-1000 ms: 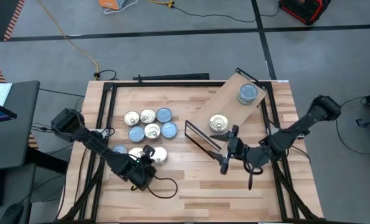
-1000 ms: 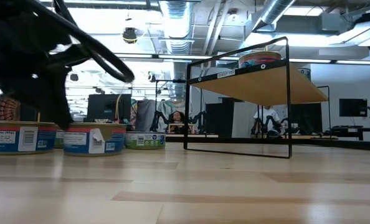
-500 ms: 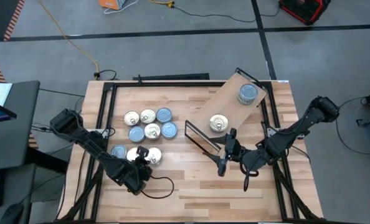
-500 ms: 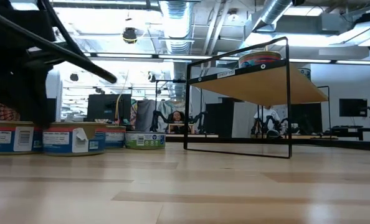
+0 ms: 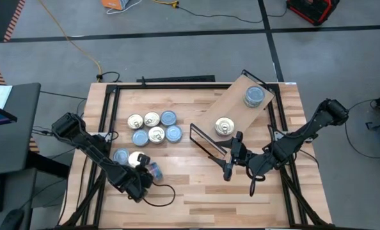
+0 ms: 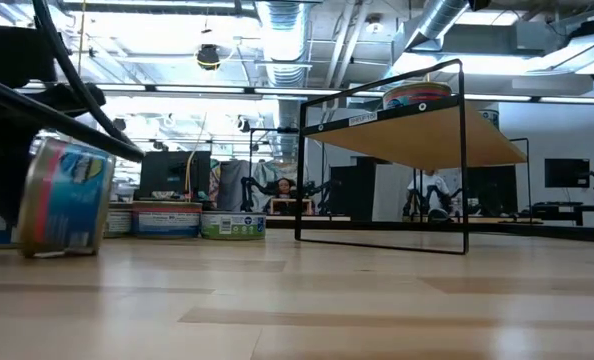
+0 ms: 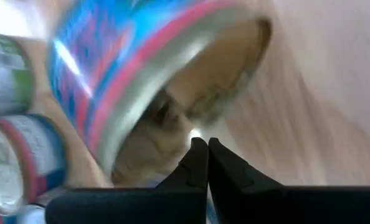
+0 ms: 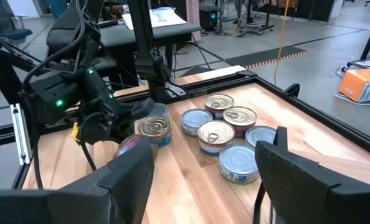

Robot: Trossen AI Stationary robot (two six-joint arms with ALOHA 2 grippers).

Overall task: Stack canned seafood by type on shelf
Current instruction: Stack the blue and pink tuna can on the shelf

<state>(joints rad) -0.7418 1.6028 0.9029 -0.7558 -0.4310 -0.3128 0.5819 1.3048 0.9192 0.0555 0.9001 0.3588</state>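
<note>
While the left gripper (image 5: 145, 172) has its fingers (image 7: 200, 163) pinched fully together on nothing, a tin (image 5: 153, 169) sits tipped on its edge right against them, near the surface's (image 5: 196, 198) front-left corner. Right gripper (image 5: 230, 167) hangs wide open, empty, by the shelf's (image 5: 238, 102) front end. Two tins sit on the shelf.
</note>
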